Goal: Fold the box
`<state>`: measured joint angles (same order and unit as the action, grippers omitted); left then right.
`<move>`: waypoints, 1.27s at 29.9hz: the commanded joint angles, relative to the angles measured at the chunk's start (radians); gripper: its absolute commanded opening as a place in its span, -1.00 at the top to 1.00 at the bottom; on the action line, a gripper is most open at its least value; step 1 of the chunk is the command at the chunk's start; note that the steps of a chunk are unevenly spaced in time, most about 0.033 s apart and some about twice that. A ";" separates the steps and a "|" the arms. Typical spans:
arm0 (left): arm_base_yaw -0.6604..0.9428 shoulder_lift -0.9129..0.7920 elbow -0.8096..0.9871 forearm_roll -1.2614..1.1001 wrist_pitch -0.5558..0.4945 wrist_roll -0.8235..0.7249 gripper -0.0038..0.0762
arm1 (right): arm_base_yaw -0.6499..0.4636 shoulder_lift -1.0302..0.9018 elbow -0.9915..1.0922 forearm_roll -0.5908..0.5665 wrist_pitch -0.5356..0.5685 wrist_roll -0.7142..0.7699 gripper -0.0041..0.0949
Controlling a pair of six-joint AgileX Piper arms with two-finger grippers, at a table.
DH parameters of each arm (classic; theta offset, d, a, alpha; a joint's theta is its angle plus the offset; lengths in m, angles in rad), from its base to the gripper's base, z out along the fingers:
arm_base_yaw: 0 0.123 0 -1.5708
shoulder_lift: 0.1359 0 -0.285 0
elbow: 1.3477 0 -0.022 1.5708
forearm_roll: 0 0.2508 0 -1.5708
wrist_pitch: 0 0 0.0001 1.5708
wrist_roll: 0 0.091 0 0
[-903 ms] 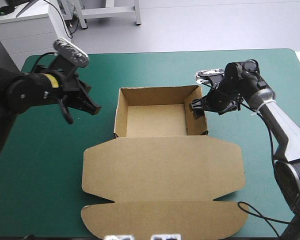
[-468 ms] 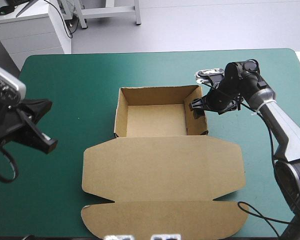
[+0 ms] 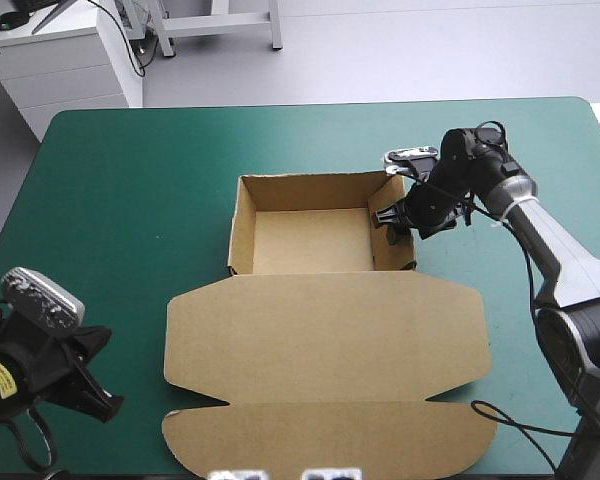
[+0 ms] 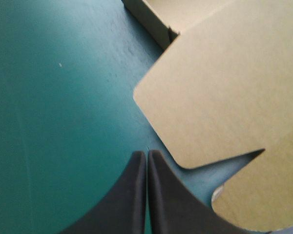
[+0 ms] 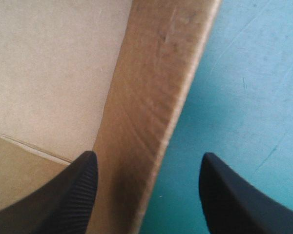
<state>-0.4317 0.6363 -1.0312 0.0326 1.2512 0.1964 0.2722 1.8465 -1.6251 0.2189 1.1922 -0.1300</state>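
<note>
The brown box (image 3: 320, 335) is an open tray, lid flat toward 6 o'clock. Astride its 3 o'clock wall the right gripper (image 5: 146, 161) stands spread; at 8 o'clock the left gripper (image 4: 146, 155) is pressed together.

Plain brown box (image 3: 325, 340); teal-green cover (image 3: 130, 180); black fingers (image 5: 63, 195), seemingly finely ribbed.

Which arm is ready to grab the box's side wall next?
Probably right: the right pincer, open, straddles the box's right wall. The left pincer is shut, off beside the flat lid.
</note>
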 commanded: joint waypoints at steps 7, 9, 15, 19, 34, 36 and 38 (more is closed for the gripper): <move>0.001 -0.066 0.233 0.005 0.037 -0.038 0.92 | -0.004 0.042 -0.026 0.020 -0.054 -0.012 0.52; 0.001 -0.066 0.268 0.012 0.037 -0.043 0.92 | -0.004 0.044 -0.026 0.020 -0.074 -0.012 0.71; 0.001 -0.066 0.306 0.015 0.035 -0.056 0.92 | -0.004 0.042 -0.028 -0.009 -0.111 -0.037 0.95; 0.001 -0.066 0.306 0.027 0.022 -0.056 0.92 | -0.017 0.040 -0.028 -0.109 -0.146 -0.010 0.96; 0.001 -0.066 0.306 0.043 0.020 -0.056 0.92 | -0.460 -0.009 -0.028 -0.135 -0.237 0.032 0.96; 0.001 -0.066 0.306 0.045 0.018 -0.056 0.92 | -0.527 -0.009 -0.028 -0.135 -0.246 0.053 0.96; 0.001 -0.066 0.306 0.050 0.018 -0.056 0.92 | -0.591 -0.009 -0.028 -0.135 -0.250 0.053 0.96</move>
<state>-0.4317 0.5631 -0.7019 0.0753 1.2502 0.1490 -0.2483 1.9027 -1.6251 0.0741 0.9779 -0.0910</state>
